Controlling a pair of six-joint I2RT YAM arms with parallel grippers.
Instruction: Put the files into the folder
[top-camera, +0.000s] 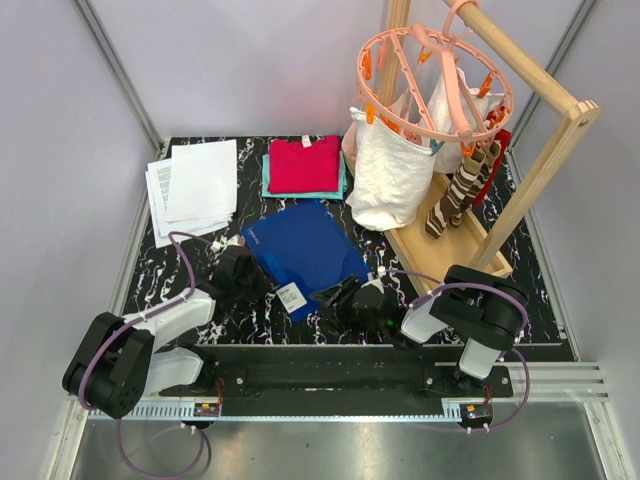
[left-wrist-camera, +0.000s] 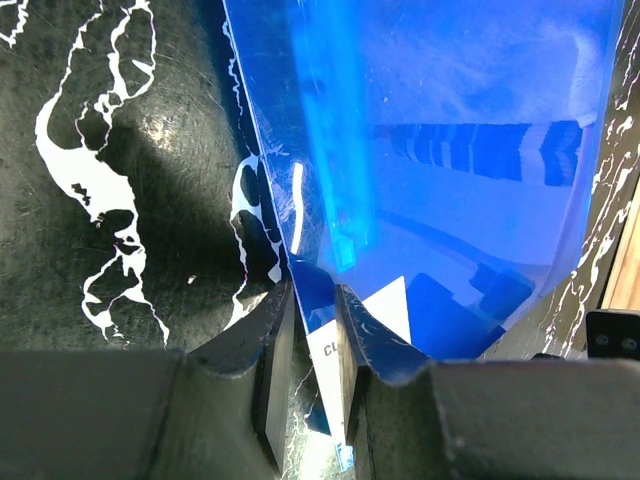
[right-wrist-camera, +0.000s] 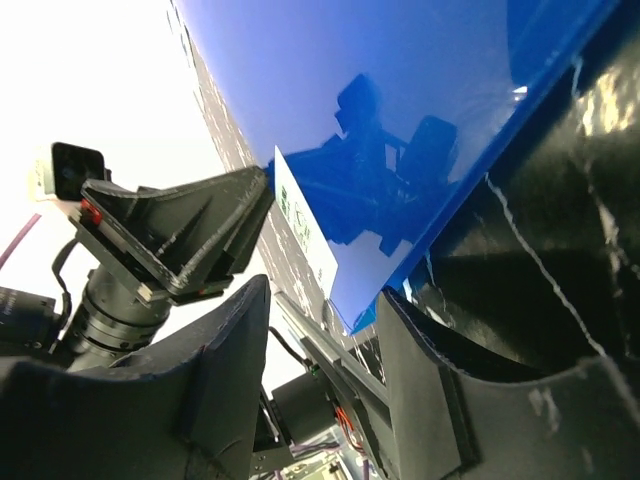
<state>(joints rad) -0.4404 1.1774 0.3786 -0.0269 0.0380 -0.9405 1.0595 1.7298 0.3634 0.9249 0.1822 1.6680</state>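
1. Table (top-camera: 255, 315): black top with white marble veining. It carries everything listed below.
2. Folder (top-camera: 305, 245): translucent blue and set at a slant near the middle of the table. A white sticker (top-camera: 290, 297) sits at its near corner.
3. Files (top-camera: 195, 185): a loose, fanned stack of white printed sheets at the far left of the table. They lie apart from the folder and outside it.
4. Left gripper (left-wrist-camera: 315, 295): at the folder's near-left edge, beside the sticker. Its fingers (left-wrist-camera: 275, 370) are drawn close together with the folder's edge pinched between them.
5. Right gripper (right-wrist-camera: 322, 295): low at the folder's near corner, on its right side. The jaws are spread and grip nothing, and the folder's corner points into the gap. Whether a finger touches the plastic cannot be told.
6. Folded clothes (top-camera: 303, 167): red on teal, just beyond the folder's far edge.
7. White cloth bag (top-camera: 390, 180): hangs to the right of the clothes, near the folder's far-right corner.
8. Pink ring peg hanger (top-camera: 430, 80): hangs above the bag from a wooden rack (top-camera: 535, 165) at the table's right. Striped socks (top-camera: 458, 200) hang from it.
9. Purple cable (top-camera: 183, 262): loops off the left arm over the table between the files and the folder.
10. Both grippers crowd the folder's near edge.
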